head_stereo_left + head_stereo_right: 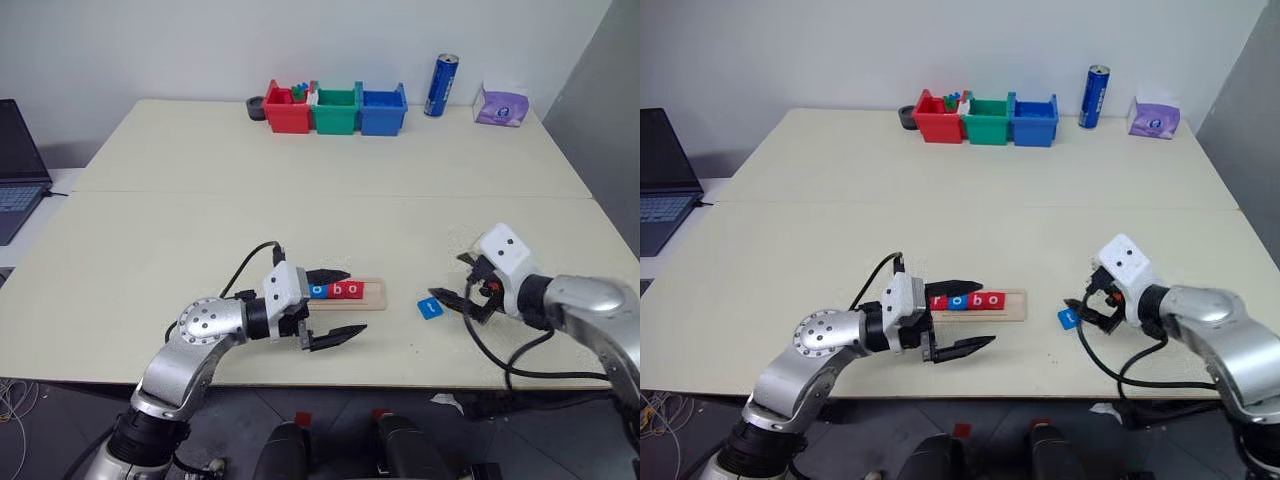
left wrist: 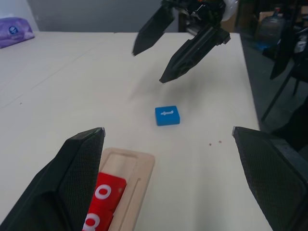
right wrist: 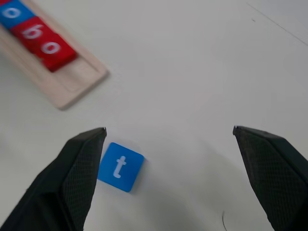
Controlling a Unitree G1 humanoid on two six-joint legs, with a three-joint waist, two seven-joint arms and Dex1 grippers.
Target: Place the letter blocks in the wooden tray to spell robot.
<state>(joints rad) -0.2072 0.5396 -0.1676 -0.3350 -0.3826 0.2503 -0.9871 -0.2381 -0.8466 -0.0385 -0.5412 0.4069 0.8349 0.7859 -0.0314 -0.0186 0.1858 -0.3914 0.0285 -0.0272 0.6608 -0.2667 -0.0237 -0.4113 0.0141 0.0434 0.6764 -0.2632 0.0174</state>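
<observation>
1. Five small flat square letter tiles show: four sit in a row in the long pale wooden tray [image 1: 980, 302], reading r, o, b, o – red [image 1: 938, 300], blue [image 1: 956, 301], red [image 1: 974, 300], red [image 1: 992, 299] – and one blue tile with a white "t" [image 3: 120, 167] lies flat on the cream table [image 1: 330, 215].
2. The tray is a narrow strip with a shallow groove; its long axis runs across the table from the left pincer toward the right one, and the slot at its end nearer the right pincer is empty.
3. The blue "t" tile lies just past that empty tray end, apart from it, turned slightly askew to the tray.
4. The left pincer [image 1: 334, 306] points along the tray, its two black fingers spread apart with the tray's near end between them – gripping nothing.
5. The right pincer [image 1: 458, 283] hangs well above and to the side of the "t" tile, fingers wide apart, not touching it.
6. Beyond both pincers at the table's far edge stand three plastic bins – red [image 1: 286, 113], green [image 1: 336, 112], blue [image 1: 383, 111] – plus one blue can [image 1: 441, 85] and one purple tissue pack [image 1: 502, 106].
</observation>
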